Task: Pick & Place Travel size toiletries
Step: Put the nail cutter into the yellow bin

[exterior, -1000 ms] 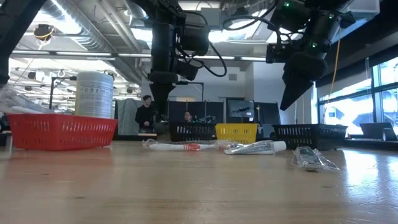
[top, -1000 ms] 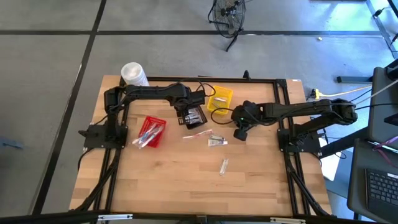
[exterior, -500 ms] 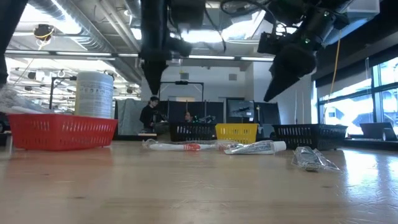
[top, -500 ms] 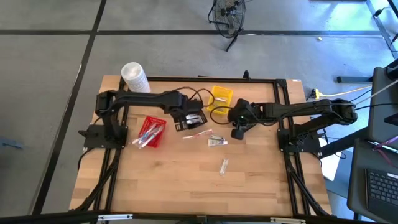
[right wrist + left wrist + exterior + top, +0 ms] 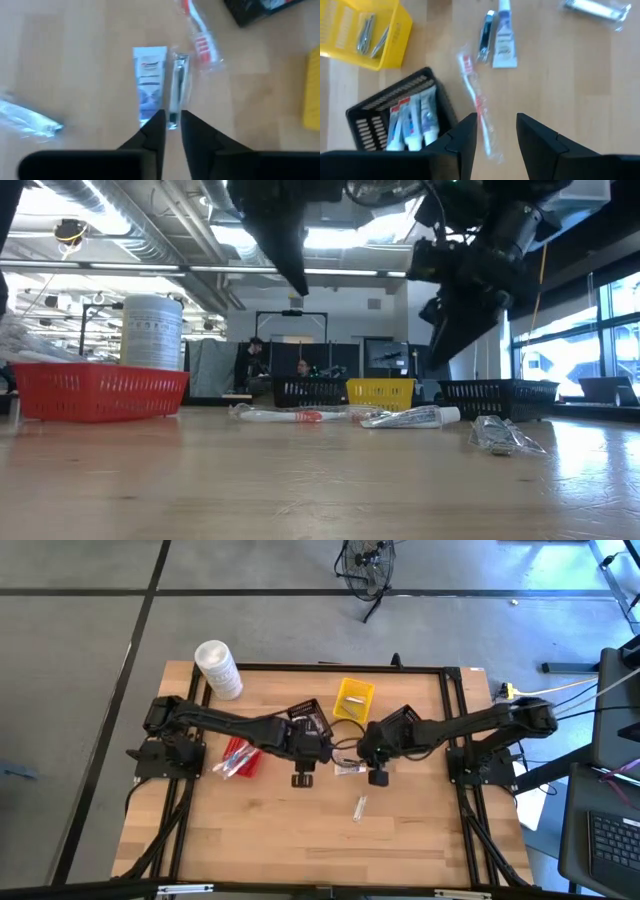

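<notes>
A wrapped red-and-white toothbrush (image 5: 476, 107) lies flat on the table. Beside it lie a small white tube (image 5: 149, 80) and a thin black-and-silver stick (image 5: 177, 85). A clear sachet (image 5: 359, 807) lies nearer the front edge. My left gripper (image 5: 495, 120) hovers open over the toothbrush, its fingers on either side of the brush's handle end, touching nothing. My right gripper (image 5: 172, 117) hovers over the tube and the stick with a narrow gap between its fingers. In the high view the two grippers, left (image 5: 301, 780) and right (image 5: 378, 778), are close together at mid-table.
A black basket (image 5: 402, 122) holds several white tubes. A yellow basket (image 5: 367, 27) holds silvery items at the far side. A red basket (image 5: 240, 754) with items stands at the left, and a white tub (image 5: 218, 668) at the far left corner. People show in the room behind the table.
My left gripper has gone from over the black basket toward the table's near edge and now stands over the toothbrush. My right gripper has gone toward the near edge and a little left, over the tube and the stick. The items have stayed where they were.
</notes>
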